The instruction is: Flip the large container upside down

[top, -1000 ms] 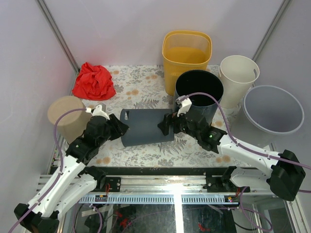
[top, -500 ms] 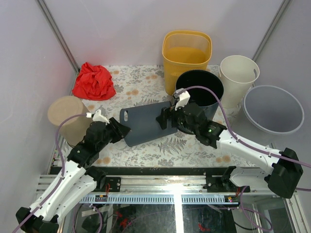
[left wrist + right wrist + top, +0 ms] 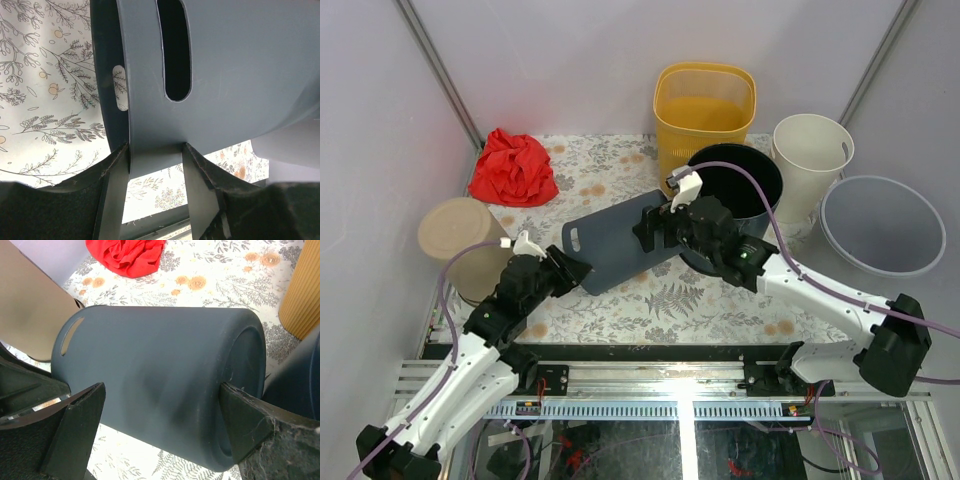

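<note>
Over the table (image 3: 610,180), the container (image 3: 615,250) has tilted further.

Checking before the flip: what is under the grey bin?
Under the bin, floral cloth shows near the rim; the rest beneath is hidden by its body.

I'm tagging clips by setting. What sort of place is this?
Likely a robotics test cell, not a home: plain white panels enclose a floral-covered table, a metal rail fronts it, and a yellow bin and a cream bin look like props.
</note>
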{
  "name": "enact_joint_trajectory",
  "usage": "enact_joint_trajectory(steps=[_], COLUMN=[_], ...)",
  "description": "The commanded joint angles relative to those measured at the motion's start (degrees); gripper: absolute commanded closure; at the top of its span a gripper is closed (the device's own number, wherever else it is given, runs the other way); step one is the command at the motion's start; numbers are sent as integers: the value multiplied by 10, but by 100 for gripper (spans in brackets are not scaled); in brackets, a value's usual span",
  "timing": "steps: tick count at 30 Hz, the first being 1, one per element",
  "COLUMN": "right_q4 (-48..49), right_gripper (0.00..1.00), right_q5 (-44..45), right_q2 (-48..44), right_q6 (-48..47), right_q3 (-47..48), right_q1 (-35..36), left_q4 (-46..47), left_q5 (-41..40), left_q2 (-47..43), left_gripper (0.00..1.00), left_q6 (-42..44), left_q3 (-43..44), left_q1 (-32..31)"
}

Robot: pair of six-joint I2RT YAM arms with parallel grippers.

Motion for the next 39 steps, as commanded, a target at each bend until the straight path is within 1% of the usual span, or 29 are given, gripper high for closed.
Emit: enact_joint_trajectory(steps=[1,11,16,26,31,34,39], right_q4=[32,9,2,20,23,20,20], right_gripper=[1,1,1,1,1,1,1], right_q5=[-82,-81,-77,-86,-87,-83,-81], right_q2=[10,51,77,127,149,160,168], right_q6=[9,-4,-10,0,0,-2,-5], right_q3=[56,117,143,149,161,165,163], right_q1=[30,51,64,73,85,89,91], left_q4=[116,186,206,216,244,244,206], left_q5=[29,38,40,24,28,29,2], left_q2=[21,55,74,90,110,121,119], left_gripper=[58,58,58,57,57,57,53], left_q6=[-23,-37,-38,-32,-38,-35,-23], left_q3=[-8,-18,-17,-27,-37,-38,-29], left_q1=[-7,-8,-8,-9,-9,-9,-9])
